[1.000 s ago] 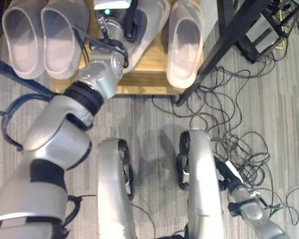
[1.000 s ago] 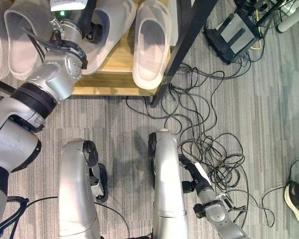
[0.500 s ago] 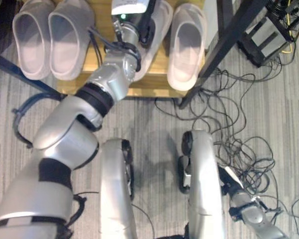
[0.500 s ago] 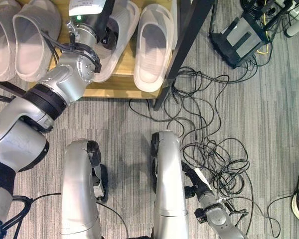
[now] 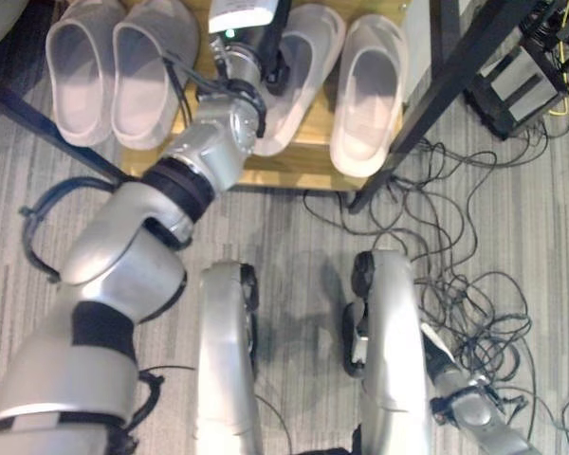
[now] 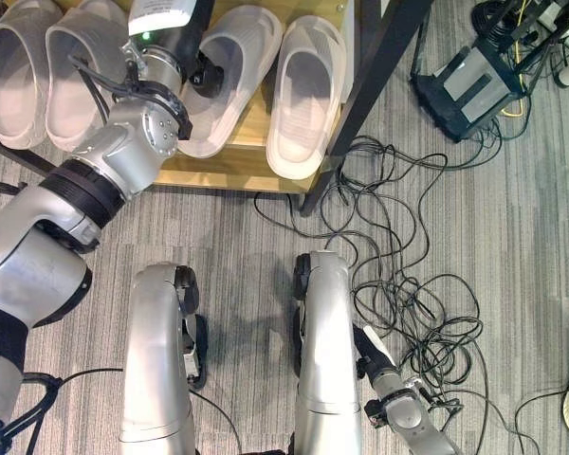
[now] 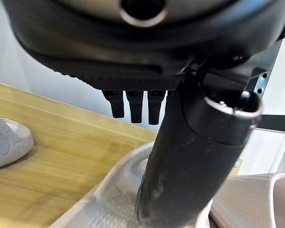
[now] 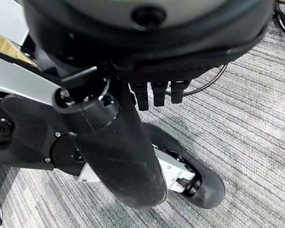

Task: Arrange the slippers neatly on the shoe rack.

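The robot's left hand (image 6: 207, 71) reaches into a pale grey foam slipper (image 6: 229, 71) lying askew on the wooden shoe rack (image 6: 229, 171), thumb pressed inside, fingers straight; its heel angles near-left, away from its straight right-hand mate (image 6: 306, 95). The right hand (image 6: 408, 417) hangs relaxed near the floor.

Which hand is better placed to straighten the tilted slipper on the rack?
Left. The left hand is already at the tilted slipper on the shoe rack; the right hand hangs low over the carpet.
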